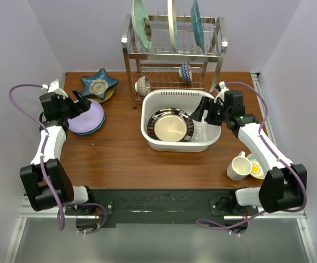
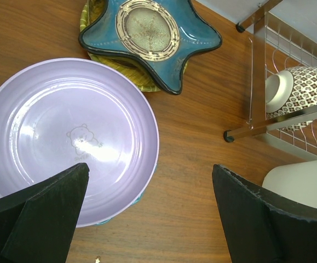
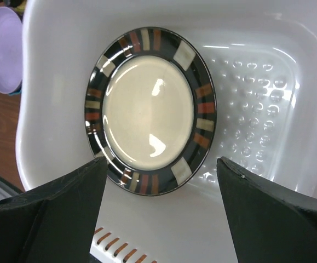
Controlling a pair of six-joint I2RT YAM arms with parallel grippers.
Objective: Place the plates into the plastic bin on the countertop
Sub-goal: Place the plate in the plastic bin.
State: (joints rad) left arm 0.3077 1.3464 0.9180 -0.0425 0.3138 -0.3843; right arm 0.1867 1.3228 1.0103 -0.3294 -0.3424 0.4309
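Countertop [image 1: 120, 159]: wood-grain surface with walls close along its 9, 12 and 3 o'clock edges; the arm bases sit at 6 o'clock.
Open room: a bare band of wood runs from 6 to 8 o'clock in front of the bin, and a narrower bare gap lies between the bin and the stack at 9 o'clock.
Plastic bin [image 1: 147, 129]: just off centre toward 2 o'clock, its far rim just beside the feet of the wire rack [image 1: 174, 52].
Bin contents: one striped plate [image 3: 149, 112] with a dark rim and cream centre lies flat on the 9 o'clock half; the perforated floor shows on the 3 o'clock half.
Lavender plate [image 2: 65, 137]: at 9 o'clock, face up on another plate whose blue edge peeks out.
Star plate [image 2: 150, 33]: at 10 o'clock, on a yellow-green plate, just beside the lavender one.
Left gripper [image 2: 150, 170]: over the lavender plate's 3 o'clock rim, fingers spread wide, holding nothing.
Right gripper [image 3: 161, 161]: above the bin's 3 o'clock rim, released, with the striped plate lying free below.
Rack contents: three large plates [image 1: 172, 24] stand upright on top, with patterned bowls [image 1: 143, 85] on the lower tier.
Mug [image 1: 238, 166] and saucer [image 1: 255, 166]: at 4 o'clock, near the right edge.
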